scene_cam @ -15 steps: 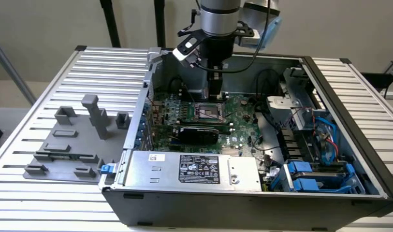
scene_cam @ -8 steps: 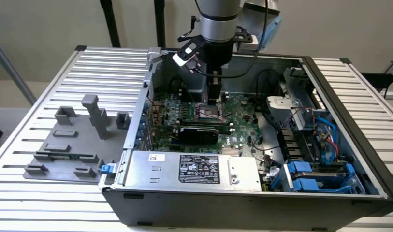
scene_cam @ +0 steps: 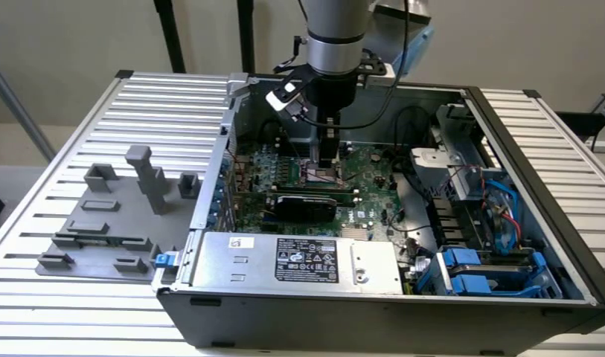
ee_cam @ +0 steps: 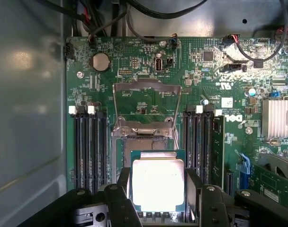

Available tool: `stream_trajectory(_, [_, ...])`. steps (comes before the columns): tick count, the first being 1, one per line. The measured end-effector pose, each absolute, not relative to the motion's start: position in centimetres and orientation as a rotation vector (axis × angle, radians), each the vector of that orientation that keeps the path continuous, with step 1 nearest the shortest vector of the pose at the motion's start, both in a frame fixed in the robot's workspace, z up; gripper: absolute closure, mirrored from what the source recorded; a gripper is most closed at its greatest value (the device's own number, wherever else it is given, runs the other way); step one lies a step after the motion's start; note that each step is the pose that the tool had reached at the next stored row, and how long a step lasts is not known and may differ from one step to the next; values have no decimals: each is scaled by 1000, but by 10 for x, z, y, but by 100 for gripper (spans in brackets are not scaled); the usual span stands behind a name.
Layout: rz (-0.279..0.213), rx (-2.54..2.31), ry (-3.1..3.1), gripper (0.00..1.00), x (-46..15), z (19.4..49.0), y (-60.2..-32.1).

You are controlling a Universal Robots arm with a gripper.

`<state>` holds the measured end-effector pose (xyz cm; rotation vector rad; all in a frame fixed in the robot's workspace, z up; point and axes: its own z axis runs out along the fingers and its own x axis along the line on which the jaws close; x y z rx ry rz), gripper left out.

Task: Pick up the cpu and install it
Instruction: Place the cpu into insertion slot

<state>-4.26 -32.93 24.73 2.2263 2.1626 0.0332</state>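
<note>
Motherboard (ee_cam: 134, 52), memory slots (ee_cam: 89, 146) either side of cpu (ee_cam: 158, 184)

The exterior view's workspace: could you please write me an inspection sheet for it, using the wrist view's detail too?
Surface: slatted metal table, carrying the open computer case.
Job's things: cpu at the open socket on the motherboard; whether seated, cannot tell.
Clutter: grey fixture plate at the exterior view's left.
Grippers: gripper inside the case, fingers clamped on the cpu's sides.
Cables: black cables beyond the board; blue and red cables by the drive bays.
Surroundings: black stand poles, pale wall.
</note>
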Motion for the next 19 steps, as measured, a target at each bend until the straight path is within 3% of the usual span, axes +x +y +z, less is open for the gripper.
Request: stream_trajectory(19, [36,2249,2136,45,-42,216,-322])
